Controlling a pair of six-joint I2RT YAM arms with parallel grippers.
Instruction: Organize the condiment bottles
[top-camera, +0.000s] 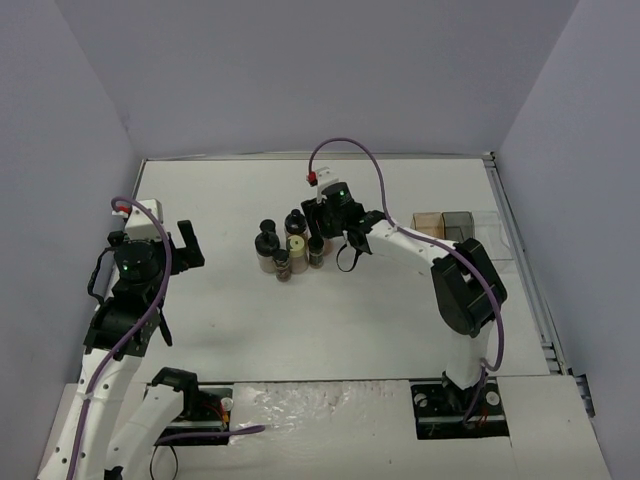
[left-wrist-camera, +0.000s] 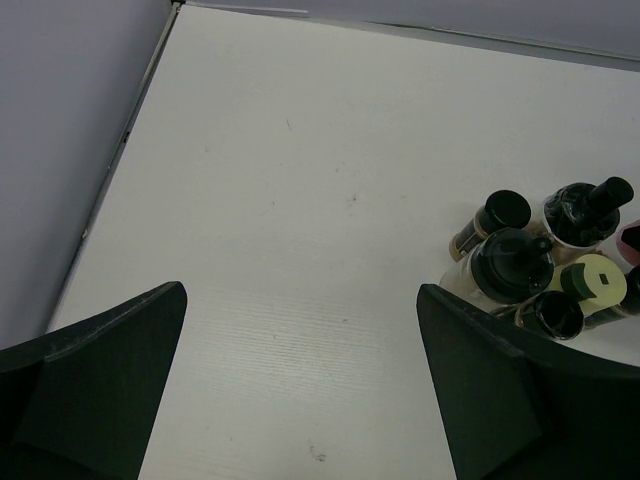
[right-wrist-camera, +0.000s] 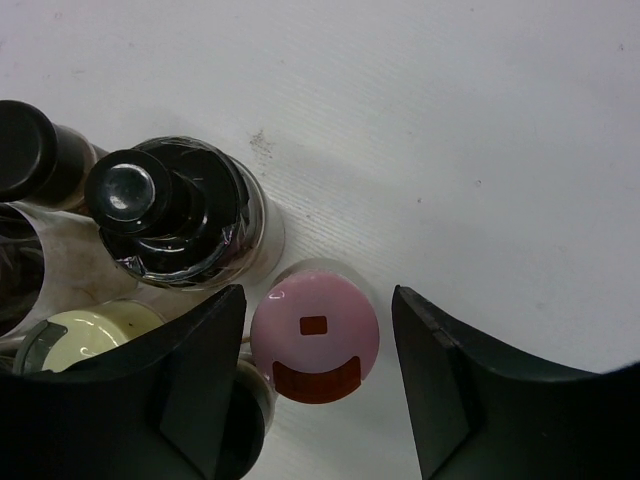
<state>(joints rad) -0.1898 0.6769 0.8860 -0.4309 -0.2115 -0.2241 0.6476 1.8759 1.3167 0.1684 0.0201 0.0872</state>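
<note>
The condiment bottles (top-camera: 290, 250) stand bunched in a tight cluster at the table's middle. My right gripper (right-wrist-camera: 318, 300) is down over the cluster's right side, open, straddling the pink-capped bottle (right-wrist-camera: 314, 338). The left finger nearly touches the pink cap, while a gap shows on the right. Just left of it are a black-capped bottle (right-wrist-camera: 165, 215) and the pale-yellow-capped one (right-wrist-camera: 85, 335). My left gripper (left-wrist-camera: 300, 300) hovers open and empty over bare table, with the cluster (left-wrist-camera: 505, 265) to its right.
An amber and grey compartment tray (top-camera: 445, 225) sits at the right, behind the right arm's elbow. Walls close in the table at the left, back and right.
</note>
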